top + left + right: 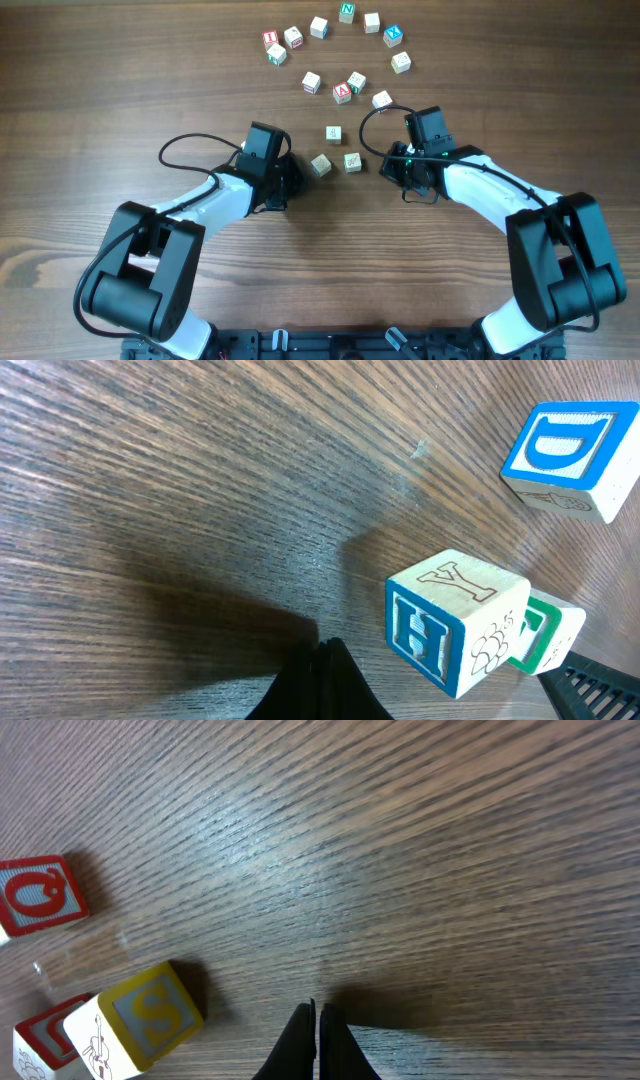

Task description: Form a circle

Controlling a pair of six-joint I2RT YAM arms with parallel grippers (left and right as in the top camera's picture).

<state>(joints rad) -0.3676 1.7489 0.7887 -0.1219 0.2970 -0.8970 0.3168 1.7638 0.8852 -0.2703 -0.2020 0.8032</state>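
Cubes [311,81] for the circle lie scattered on the tabletop [120,80], no ring yet. H cube [455,622] sits just right of the left end effector [322,656], the nearer one; both it and the right end effector [318,1016] are pinched shut, empty.

alphabet cubes [333,133] on wooden table [100,100]

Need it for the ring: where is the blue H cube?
Left wrist view, lower right: the blue H cube sits beside a green-edged cube, near the left pincer.
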